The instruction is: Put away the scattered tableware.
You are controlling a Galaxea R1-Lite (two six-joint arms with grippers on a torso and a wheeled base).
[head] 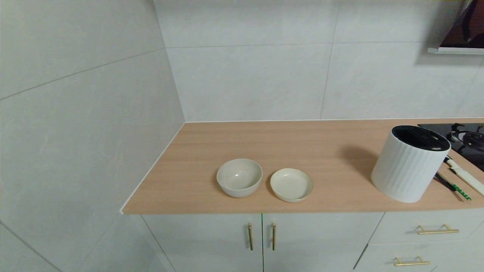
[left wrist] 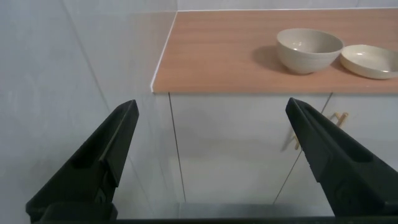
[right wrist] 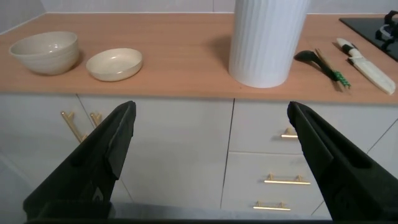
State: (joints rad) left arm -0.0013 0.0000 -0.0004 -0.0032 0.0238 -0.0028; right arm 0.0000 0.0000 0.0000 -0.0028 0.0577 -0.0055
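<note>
Starting with the left gripper (left wrist: 210, 109) and right gripper (right wrist: 210, 107) both spread wide and empty, low before the counter (head: 283, 143), lift one arm above the bowl (head: 239, 177). It stands just beside the dish (head: 291, 184), near the front edge. Descend vertically onto its rim so you do not nudge the dish.

grey tiled walls (head: 245, 79), wooden countertop (head: 302, 143), white cabinets (head: 211, 241).

A wooden surface (head: 264, 147) in a tiled corner carries a cream bowl (head: 239, 177) with a shallow cream dish (head: 291, 184) just beside it on the right. Well apart to the right stands a white ribbed holder (head: 410, 164). Beyond the holder lie a pale-handled knife (head: 464, 176) and a dark utensil (head: 453, 187), near a black hob (head: 467, 141).
</note>
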